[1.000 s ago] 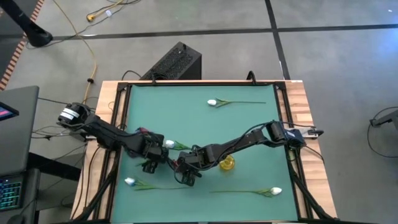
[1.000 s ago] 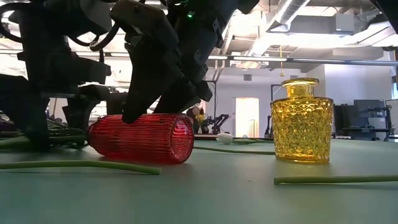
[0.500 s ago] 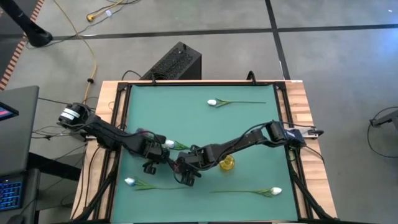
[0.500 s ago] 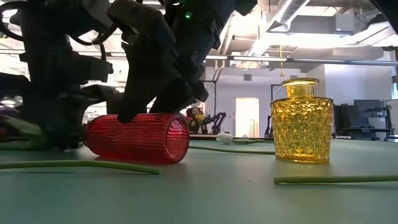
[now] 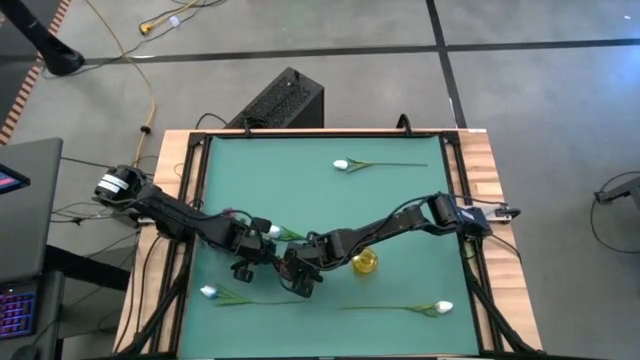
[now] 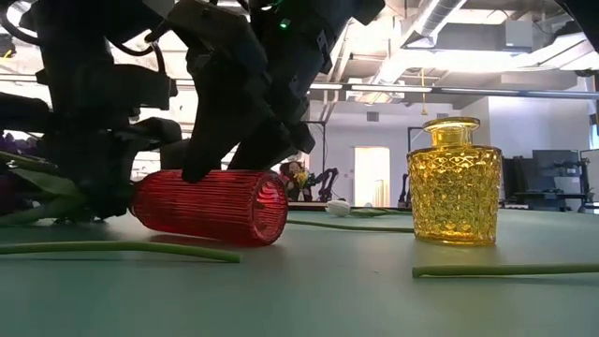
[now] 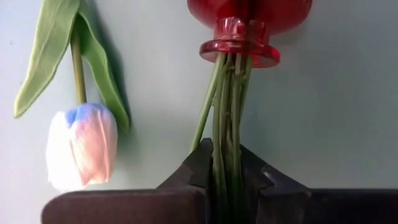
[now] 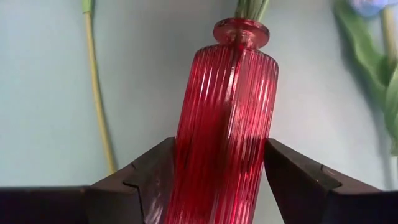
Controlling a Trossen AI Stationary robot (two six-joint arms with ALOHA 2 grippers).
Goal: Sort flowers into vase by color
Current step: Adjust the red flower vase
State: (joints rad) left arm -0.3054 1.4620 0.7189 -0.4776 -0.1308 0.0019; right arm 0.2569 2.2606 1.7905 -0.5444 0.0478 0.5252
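Observation:
A red ribbed vase lies on its side on the green table, between the fingers of my right gripper. A bunch of green flower stems sticks into its mouth. My left gripper is shut on these stems a little outside the mouth; my left arm hides their blooms. A white tulip lies on the table beside the stems. A yellow glass vase stands upright to the right of the red one. My left gripper pinches the bunch of stems between its two fingers, a short way outside the vase's mouth. The fingers slant down from above and lie across the stems. The stems run straight on into the mouth. My right gripper has the red vase's ribbed body between its two fingers, one on each long side, toward the base end. The fingers slant down from above and lie across the vase. The vase lies on its side on the table.
Three more white flowers lie flat on the table: one at the far middle, one near the left front, one near the right front. A loose stem lies beside the red vase. A black box stands beyond the far edge.
My left gripper has shut on the bunch of stems at the red vase's mouth. In the low view the leaves at the left have come up a little off the table. My right gripper has kept its hold on the vase.

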